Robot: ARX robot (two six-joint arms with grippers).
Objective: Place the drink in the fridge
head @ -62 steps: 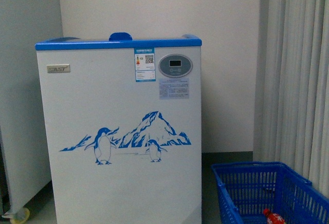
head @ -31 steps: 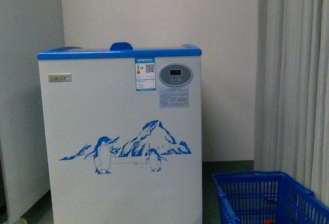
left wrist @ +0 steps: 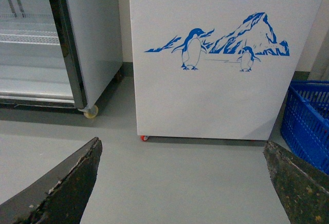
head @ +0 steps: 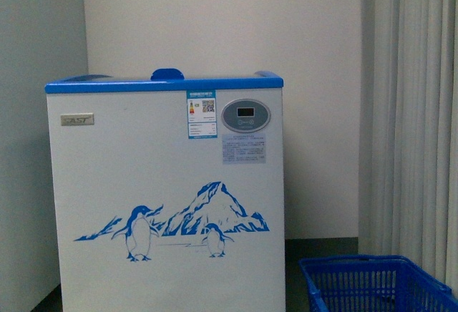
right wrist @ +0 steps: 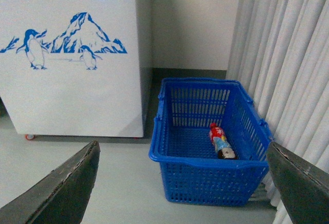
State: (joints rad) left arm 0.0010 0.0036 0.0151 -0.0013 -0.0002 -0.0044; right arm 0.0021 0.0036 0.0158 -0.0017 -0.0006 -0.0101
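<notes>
Slid lower in the front view over the last second: fridge (head: 164,197), penguins and all, with more wall above its blue rim. Gone from that view as well: drink (right wrist: 220,141), seen a second ago in a corner of the basket (head: 372,287), now cut off below the frame edge.

Far left, grey-white cabinet (head: 28,147), close beside the fridge. From the left wrist, shows a dark-framed door, white shelves inside and a wheel (left wrist: 91,112) at the corner. Left end effector (left wrist: 177,183) spread wide, holding nothing, above bare grey floor (left wrist: 180,157) in front of the fridge (only two dark, scuffed fingertips in shot).

Next, the fridge itself: upright, white, grey oval panel (head: 245,115) at the upper right of its front, label just beside it. The lid is shut.

Right of the fridge, blue basket on the floor, just beside the fridge's corner. Lying on its side on the basket bottom: the drink, red cap end away from the right end effector (right wrist: 182,149), nearer the curtain side than the fridge side. Not yet in the fridge. Right end effector also opened wide and empty, hovering short of the basket, well apart from the drink.

Far right, pale curtain (head: 415,111) in folds, close by the basket.
</notes>
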